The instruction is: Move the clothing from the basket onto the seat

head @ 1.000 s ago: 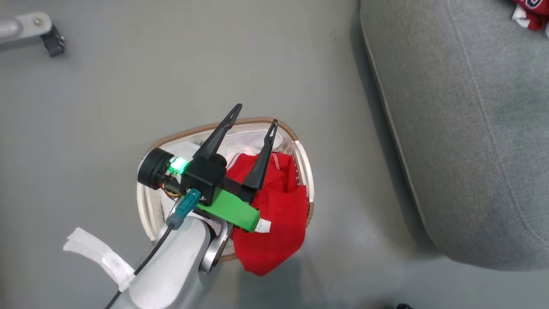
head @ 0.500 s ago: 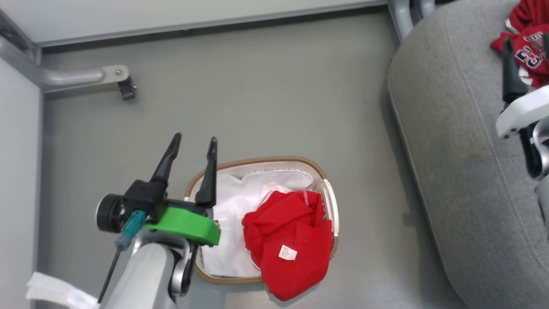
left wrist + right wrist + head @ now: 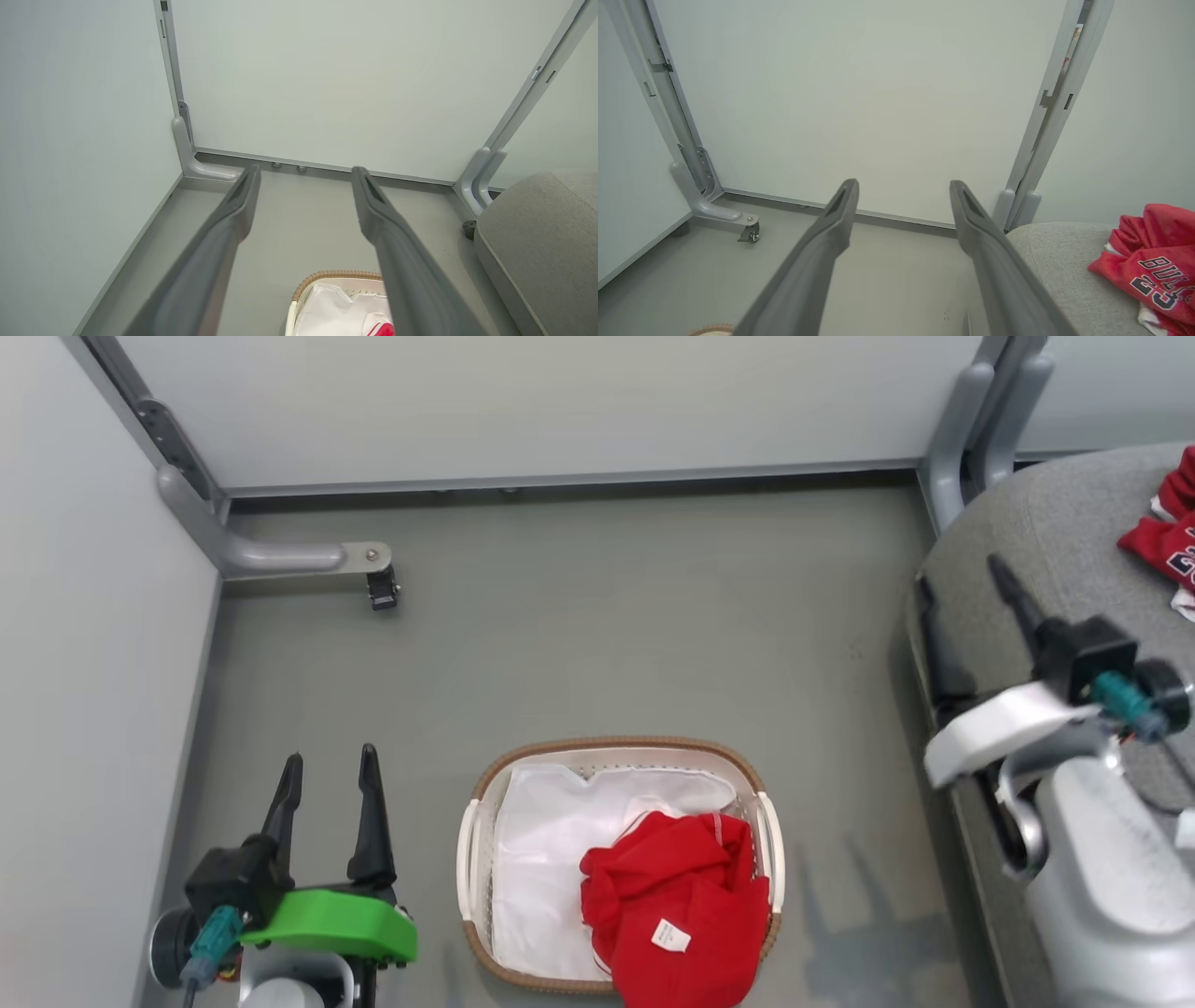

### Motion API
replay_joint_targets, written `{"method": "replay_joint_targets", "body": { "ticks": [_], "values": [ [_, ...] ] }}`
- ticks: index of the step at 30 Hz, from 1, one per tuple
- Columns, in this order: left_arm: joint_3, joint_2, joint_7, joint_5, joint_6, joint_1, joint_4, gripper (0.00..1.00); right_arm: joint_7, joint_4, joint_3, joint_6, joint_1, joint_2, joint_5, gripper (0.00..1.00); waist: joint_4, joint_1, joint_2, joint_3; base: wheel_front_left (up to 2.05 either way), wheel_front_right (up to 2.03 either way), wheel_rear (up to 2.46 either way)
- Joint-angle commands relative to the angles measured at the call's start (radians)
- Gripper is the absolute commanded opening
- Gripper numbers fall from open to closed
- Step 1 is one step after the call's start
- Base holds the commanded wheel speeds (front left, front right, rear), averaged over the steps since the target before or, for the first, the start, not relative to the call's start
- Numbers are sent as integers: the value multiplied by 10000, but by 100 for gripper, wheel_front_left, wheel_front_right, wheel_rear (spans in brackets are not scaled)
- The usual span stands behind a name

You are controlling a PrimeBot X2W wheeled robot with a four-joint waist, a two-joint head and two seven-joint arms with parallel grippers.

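The left tool [image 3: 330, 756] is no longer over the basket [image 3: 616, 744]; it now stands well clear to the basket's left, above the floor [image 3: 607, 616], its two fingers apart and nothing between them; the head camera has lifted as well, so much of the apparent shift is the view's own. The right tool [image 3: 960, 572] sits far to the basket's right, over the near edge of the seat [image 3: 1055, 504], fingers likewise spread and empty; the right wrist view confirms the gap.

One piece of the clothing, the jersey [image 3: 1162, 537], lies on the seat, far to the basket's right and beyond the right tool; its lettering shows in the right wrist view [image 3: 1153, 261]. The other red garment [image 3: 681, 896] is inside the basket, bunched in the right half and spilling over the near rim, a small white label facing up; it rests on a white sheet [image 3: 551, 840] that covers the basket's left side.

So the job looks half done; both arms read as drawn back to a resting pose with neither touching cloth. The remaining step is likely a fresh reach into the basket's right half; the risk I see is pinching the white sheet along with the red fabric.
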Motion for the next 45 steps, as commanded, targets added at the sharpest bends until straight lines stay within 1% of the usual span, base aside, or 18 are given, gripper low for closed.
{"method": "replay_joint_targets", "body": {
  "ticks": [1, 3, 8, 13, 18, 22, 45],
  "values": [
    [57, -58, 3, 19, -58, 248, 31, 100, -47, -252, 47, -10, 492, 210, -179, 100, 166, 1, 0, -227, 0, 0, 0],
    [103, -74, 3, 104, -92, 443, 60, 100, -48, -541, 93, -10, 994, 541, -260, 100, 167, 1, 0, -312, 0, 0, 0],
    [197, -125, 3, 132, -129, 802, 70, 100, -49, -1192, -116, -10, 2087, 1102, -547, 100, 149, 1, 0, -515, 0, 0, 0],
    [253, -142, 3, 111, -101, 1061, 72, 100, -50, -1570, -351, -10, 2864, 1387, -984, 100, 78, 1, 0, -705, 0, 0, 0],
    [176, -140, 3, -118, -15, 1231, 98, 100, -50, -1745, -634, -10, 3360, 1493, -1008, 100, 101, 1, 0, -909, 0, 0, 0],
    [188, -142, 3, -173, 22, 1374, 141, 100, -51, -1731, -406, -10, 3599, 1484, -714, 100, 80, 1, 0, -1033, 0, 0, 0],
    [193, -143, 3, -15, -75, 1414, 197, 100, -52, -1444, -333, -10, 3799, 1491, -429, 100, 63, 1, 0, -1199, 0, 0, 0]
  ]
}}
